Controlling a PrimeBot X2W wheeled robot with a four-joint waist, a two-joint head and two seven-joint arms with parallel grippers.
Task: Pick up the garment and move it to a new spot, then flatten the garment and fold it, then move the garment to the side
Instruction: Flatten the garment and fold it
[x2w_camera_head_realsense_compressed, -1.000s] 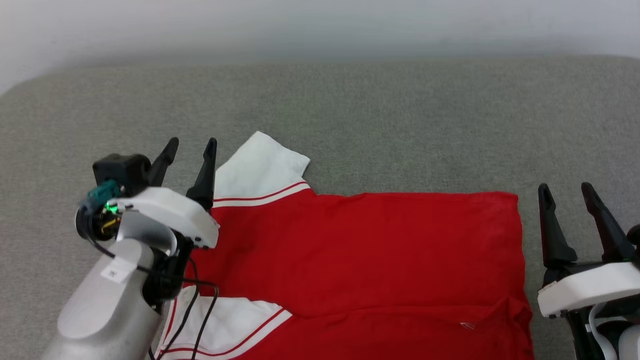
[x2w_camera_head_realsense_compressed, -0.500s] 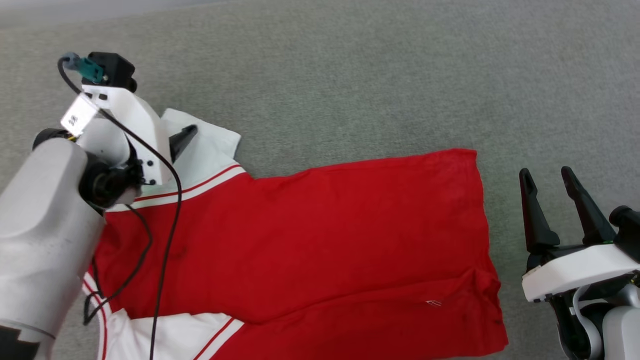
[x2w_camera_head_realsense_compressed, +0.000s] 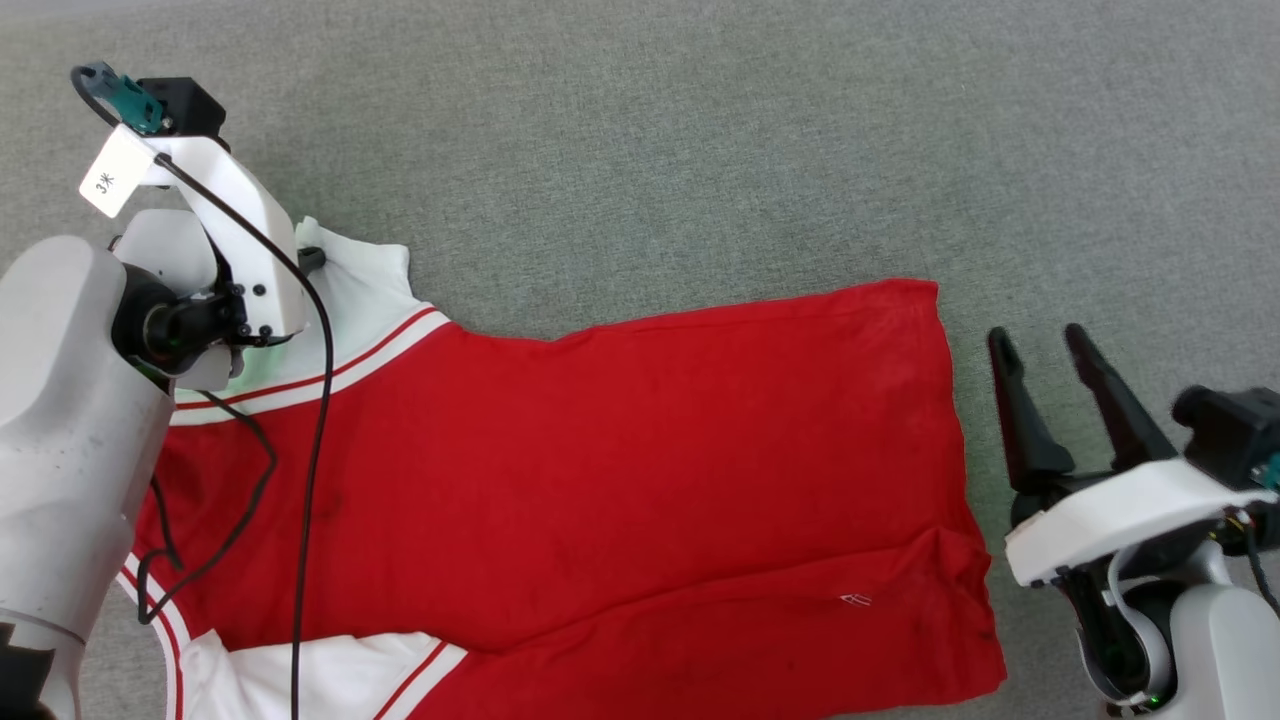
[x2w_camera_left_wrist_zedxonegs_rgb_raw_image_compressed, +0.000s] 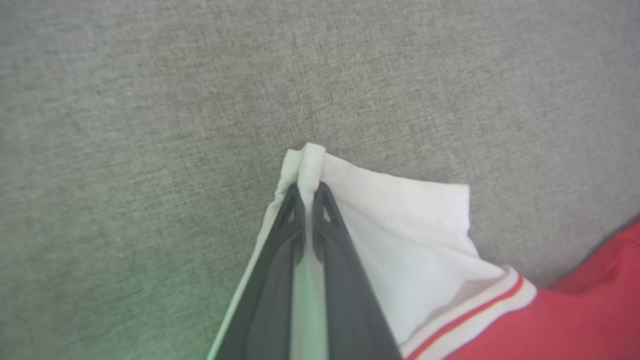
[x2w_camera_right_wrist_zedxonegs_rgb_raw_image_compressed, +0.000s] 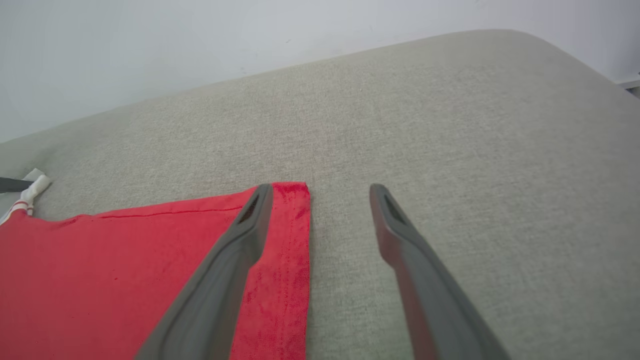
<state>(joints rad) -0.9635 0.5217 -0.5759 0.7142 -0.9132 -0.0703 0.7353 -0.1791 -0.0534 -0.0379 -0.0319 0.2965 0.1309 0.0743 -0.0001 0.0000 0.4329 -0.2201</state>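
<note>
Pinching the garment (x2w_camera_head_realsense_compressed: 600, 450) by its sleeve, left end effector (x2w_camera_left_wrist_zedxonegs_rgb_raw_image_compressed: 310, 190).

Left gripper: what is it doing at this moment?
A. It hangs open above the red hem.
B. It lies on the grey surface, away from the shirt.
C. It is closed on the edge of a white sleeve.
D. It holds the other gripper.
C: in the left wrist view the left gripper is closed on a fold at the edge of the white sleeve of the garment.
</note>
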